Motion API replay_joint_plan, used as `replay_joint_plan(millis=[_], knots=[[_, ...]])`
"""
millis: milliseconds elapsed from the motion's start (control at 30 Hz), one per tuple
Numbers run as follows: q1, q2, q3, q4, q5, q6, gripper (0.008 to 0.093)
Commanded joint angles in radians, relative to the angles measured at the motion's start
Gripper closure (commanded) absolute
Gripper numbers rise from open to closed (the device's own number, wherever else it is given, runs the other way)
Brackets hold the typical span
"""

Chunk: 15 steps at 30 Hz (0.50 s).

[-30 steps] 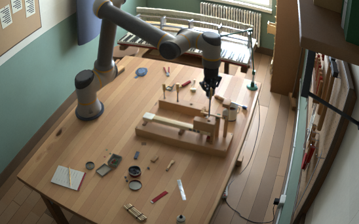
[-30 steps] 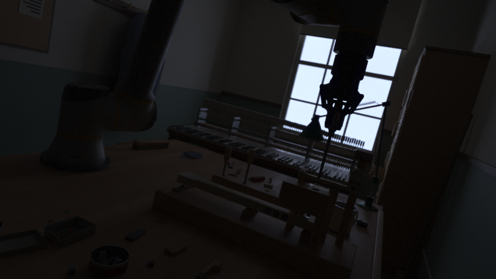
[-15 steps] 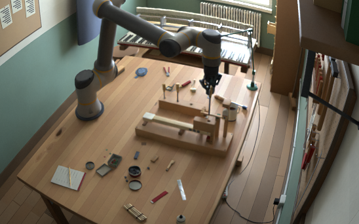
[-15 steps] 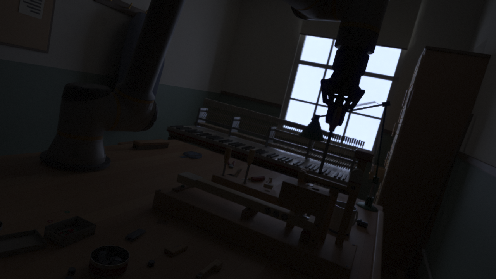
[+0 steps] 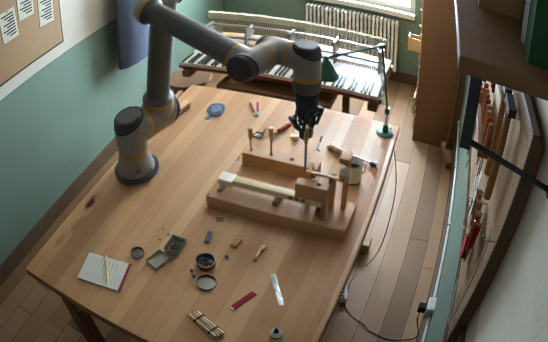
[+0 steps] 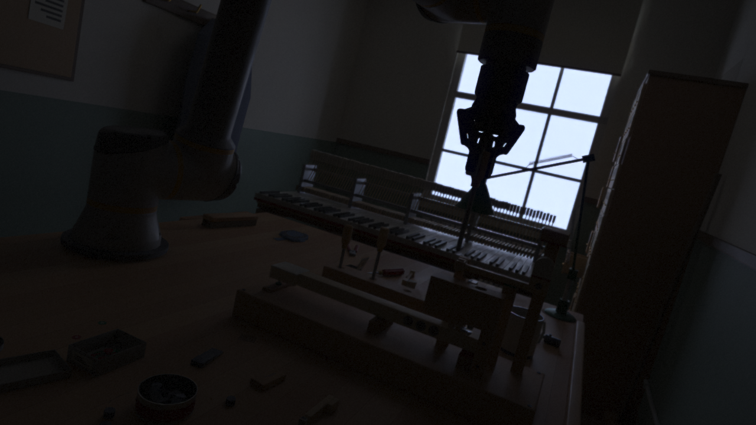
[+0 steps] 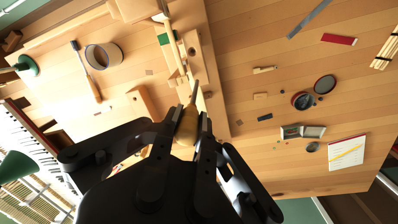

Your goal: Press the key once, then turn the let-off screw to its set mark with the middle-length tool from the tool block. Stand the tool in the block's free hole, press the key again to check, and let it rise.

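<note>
A wooden piano-action model (image 5: 282, 202) sits at the bench's middle right, its pale key (image 5: 250, 184) running left from the action block (image 5: 315, 190). Behind it lies the long tool block (image 5: 280, 162), with two wooden-handled tools (image 5: 261, 137) standing in its left holes. A third tool (image 7: 189, 119), with a yellow wooden handle and a thin steel shaft, is held upright in my closed gripper (image 7: 189, 117), above the tool block's right end and the action block. Its tip (image 5: 305, 167) hangs close over the action. The let-off screw is too small to make out.
A white mug (image 5: 354, 171) and a loose screwdriver (image 5: 345, 152) lie just right of the tool block. A green desk lamp (image 5: 384, 131) stands at the bench's far right corner. Small tins, trays and a notepad (image 5: 104, 271) are scattered over the near half.
</note>
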<state>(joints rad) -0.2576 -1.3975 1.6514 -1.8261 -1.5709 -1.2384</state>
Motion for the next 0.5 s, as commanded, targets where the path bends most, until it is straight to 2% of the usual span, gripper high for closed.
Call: replay_joint_plan(millis=[0, 233, 467], knots=[[-0.003, -0.014, 0.014, -0.002, 0.000, -0.003, 0.0934], [-0.018, -0.085, 0.094, -0.012, 0.000, -0.018, 0.0934], [-0.020, -0.094, 0.104, -0.013, 0.000, -0.020, 0.0934]])
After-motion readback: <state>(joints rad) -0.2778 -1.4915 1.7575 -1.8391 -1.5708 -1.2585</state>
